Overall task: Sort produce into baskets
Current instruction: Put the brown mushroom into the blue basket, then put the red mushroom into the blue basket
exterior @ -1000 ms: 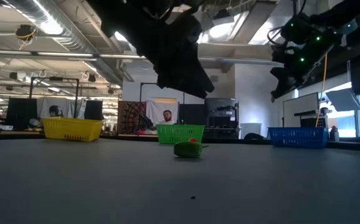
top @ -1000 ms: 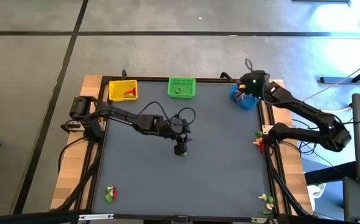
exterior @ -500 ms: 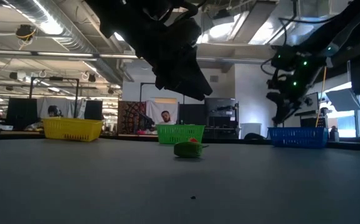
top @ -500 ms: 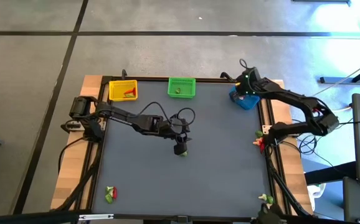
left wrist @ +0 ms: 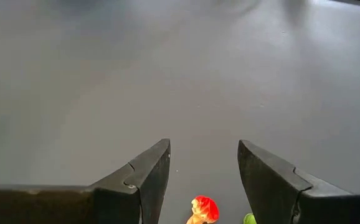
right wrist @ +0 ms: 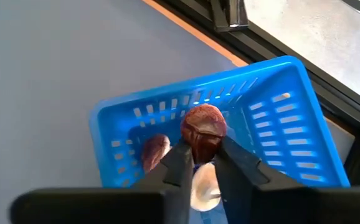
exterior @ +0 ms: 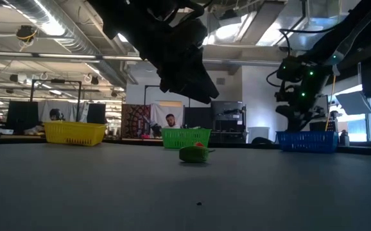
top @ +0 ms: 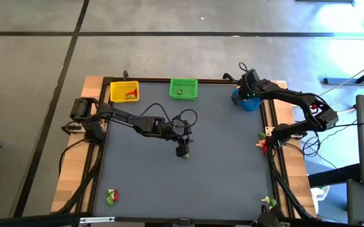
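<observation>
Over the blue basket (right wrist: 230,118) at the far right corner of the bench (top: 220,176): right gripper (right wrist: 198,155), fingers (right wrist: 179,163) pinching a round, reddish-brown, mottled piece (right wrist: 203,127) at their tips, directly above the basket's opening. Below it inside the basket, a pale cream piece (right wrist: 200,186) and another brownish one (right wrist: 154,149). Basket walls of bright plastic, slotted in rows, rectangular with rounded rim.

Near mid-bench: left gripper (left wrist: 203,171), fingers (left wrist: 152,177) spread apart and holding nothing, poised just above a small red piece (left wrist: 203,208) with a green bit (left wrist: 250,219) beside it. From table height, seen as one low green lump with a red top (exterior: 196,153), lying on the bare grey surface, nothing between it and the baskets behind.

Along the far edge: yellow basket (top: 124,92) holding red pieces, green basket (top: 183,89) holding a green piece, both of the same mesh-sided plastic. Black cable loops (top: 187,117) arching above the bench from the left arm.

On the grey top, near its edges: a green and red cluster (top: 111,197) at the near left corner, red and pale pieces (top: 261,144) by the right arm's base, pale and green ones (top: 269,202) at the near right corner. Bench top matte, smooth, dark grey. Beyond it, a seated person (exterior: 171,121) in the room.
</observation>
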Robot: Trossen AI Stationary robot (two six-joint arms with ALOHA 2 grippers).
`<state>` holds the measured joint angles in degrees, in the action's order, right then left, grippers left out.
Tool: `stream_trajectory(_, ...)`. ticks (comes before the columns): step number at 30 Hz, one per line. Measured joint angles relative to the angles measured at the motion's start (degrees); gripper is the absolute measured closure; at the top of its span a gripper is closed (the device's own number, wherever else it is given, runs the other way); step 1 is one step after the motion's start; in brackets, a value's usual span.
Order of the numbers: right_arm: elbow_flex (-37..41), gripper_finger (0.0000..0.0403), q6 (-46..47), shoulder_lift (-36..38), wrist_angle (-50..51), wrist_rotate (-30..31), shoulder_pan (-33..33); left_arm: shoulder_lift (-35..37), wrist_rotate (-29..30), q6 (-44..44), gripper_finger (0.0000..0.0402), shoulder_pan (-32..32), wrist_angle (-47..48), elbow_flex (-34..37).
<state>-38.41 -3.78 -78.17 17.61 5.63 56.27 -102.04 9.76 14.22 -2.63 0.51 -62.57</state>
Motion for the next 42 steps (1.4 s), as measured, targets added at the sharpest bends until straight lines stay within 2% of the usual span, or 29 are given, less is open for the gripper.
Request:
stream_trajectory(9, -0.4, 0.0236, -0.3, 0.0, -0.6, -1.7, 0.0, 0.0, 0.0, 0.0, 0.0218, 0.0, 0.0, 0.0)
stream_trajectory(15, -3.4, 0.0212, -0.7, 1.6, 2.9, -3.3, -0.2, 0.0, 0.0, 0.6, 0.0218, 0.0, 0.2, 0.0)
stream_trajectory(20, -7.3, 0.021, -1.2, 5.6, 9.5, -4.6, -3.8, 0.0, 0.0, 0.4, 0.0218, 0.1, 0.4, 0.0)
stream_trajectory(28, -8.8, 0.0194, 1.2, 9.7, 4.6, -23.8, -14.1, 1.4, 0.0, -0.7, 0.0218, 0.4, 3.1, -0.1)
stream_trajectory(36, -8.8, 0.0138, 1.3, 8.9, -1.6, -29.4, -30.8, 2.2, 0.0, -1.1, 0.0218, 0.5, 4.4, -0.1)
stream_trajectory(42, -8.8, 0.0141, -2.1, 7.8, -1.6, -27.9, -42.6, 2.3, 0.2, -1.6, 0.0218, 0.5, 7.2, -0.1)
